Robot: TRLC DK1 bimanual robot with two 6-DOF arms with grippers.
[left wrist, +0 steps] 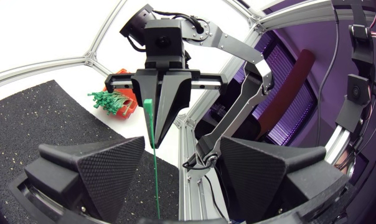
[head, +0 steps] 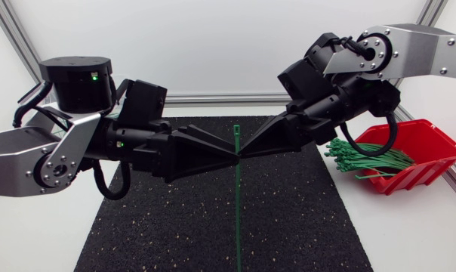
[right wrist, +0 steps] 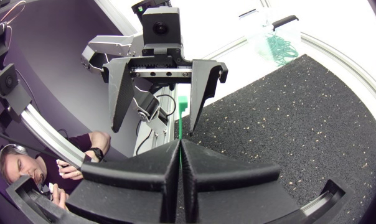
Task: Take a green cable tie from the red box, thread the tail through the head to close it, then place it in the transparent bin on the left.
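a white table (head: 409,234) carries a black speckled mat (head: 303,219). the two arms come in from the table's left and right edges and meet tip to tip above the middle of the mat, well apart from its edges. the right gripper (head: 243,153) is pinched closed on a green cable tie (head: 236,204), both fingers pressing it. the left gripper (head: 231,157) has its fingers spread wide, with the tie between them and untouched. the tie is straight, its long axis crossing both grippers, its square head toward the mat's far edge and its tail toward the near edge. the red box (head: 428,143) sits near the table's right edge, just beside the mat, holding loose green ties (head: 368,157). the transparent bin (right wrist: 253,37) stands by the table's left edge.
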